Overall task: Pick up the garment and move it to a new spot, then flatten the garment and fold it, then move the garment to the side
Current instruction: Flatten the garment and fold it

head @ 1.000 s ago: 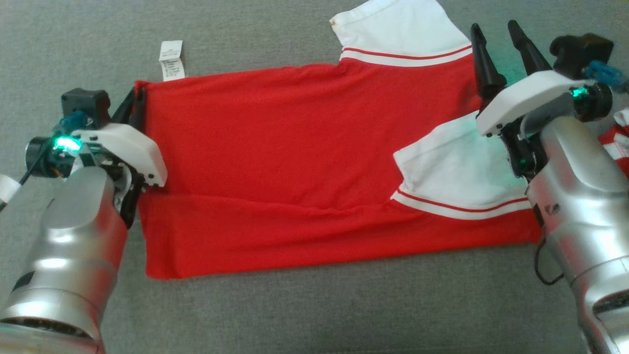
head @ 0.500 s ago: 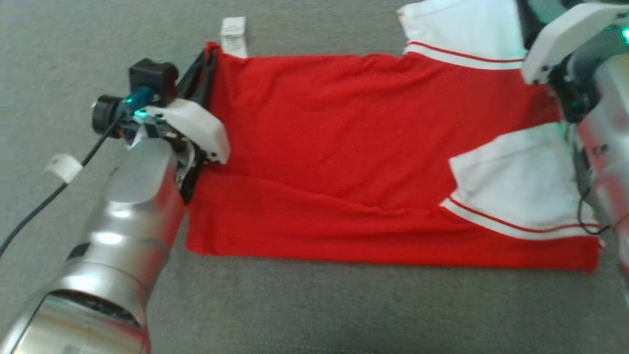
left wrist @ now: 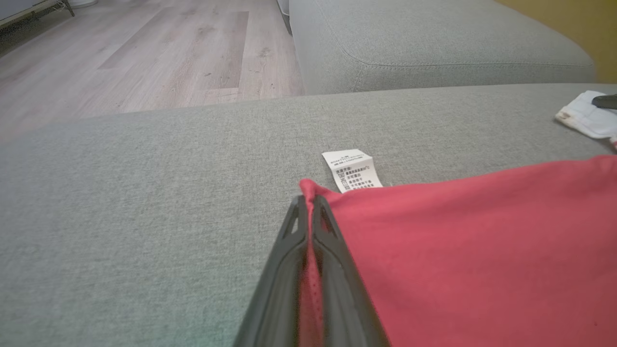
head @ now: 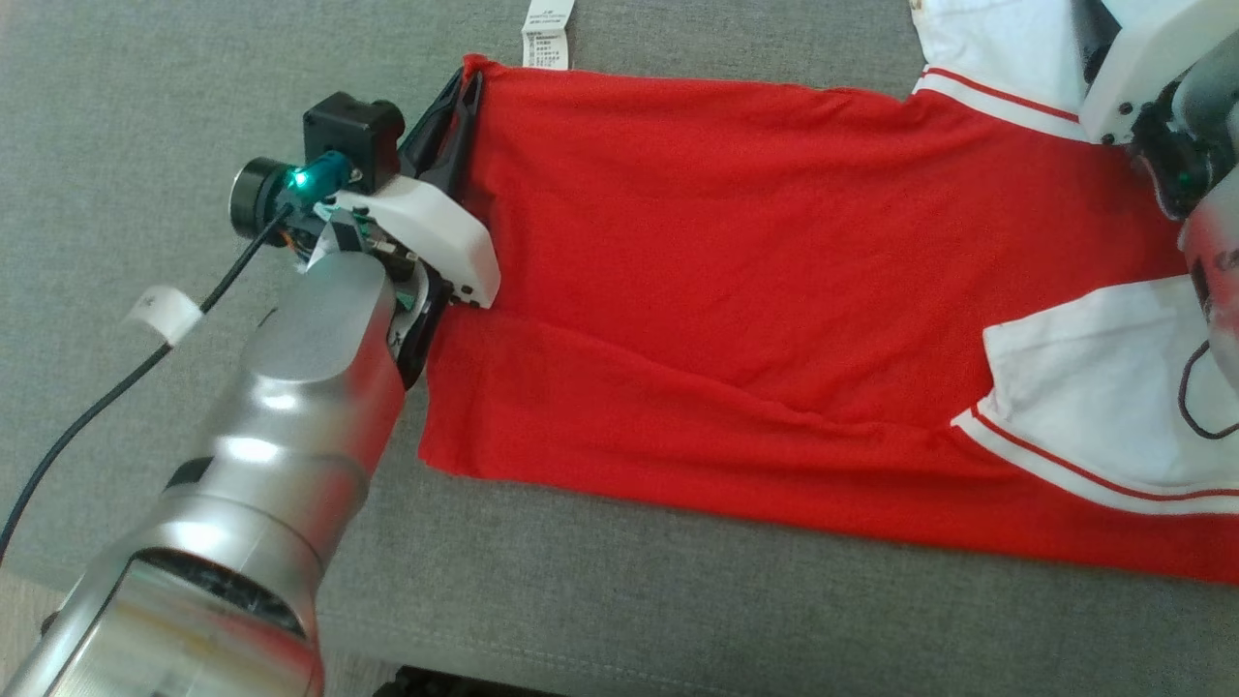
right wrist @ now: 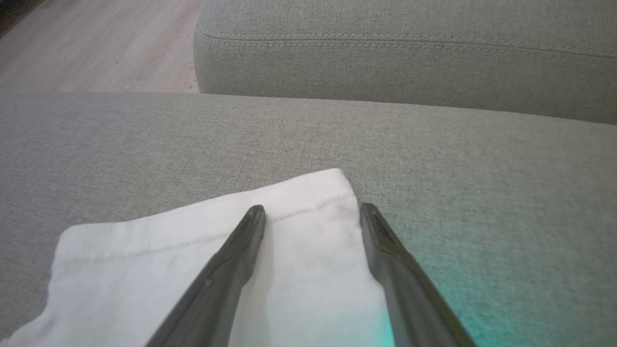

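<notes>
The garment [head: 755, 242] is a red shirt with white, red-striped sleeves, lying spread on a grey sofa seat [head: 145, 87]. My left gripper [head: 465, 82] is shut on its far left hem corner, next to the white care label [head: 548, 34]. In the left wrist view the two fingers [left wrist: 332, 250] pinch the red fabric [left wrist: 482, 250] between them. My right gripper [right wrist: 312, 212] stands open just above a white sleeve [right wrist: 144, 260], with nothing between its fingers. Its white housing [head: 1152, 48] sits at the head view's top right, by the far sleeve [head: 997, 39].
The seat's front edge [head: 581, 658] runs along the bottom of the head view. A black cable with a white tag [head: 165, 315] trails from the left wrist. A back cushion [right wrist: 409, 53] rises behind the seat, with wooden floor [left wrist: 144, 58] beyond.
The head camera has swung left, so the whole picture has shifted right. The left gripper keeps its hold on the hem corner. The right gripper stays open.
</notes>
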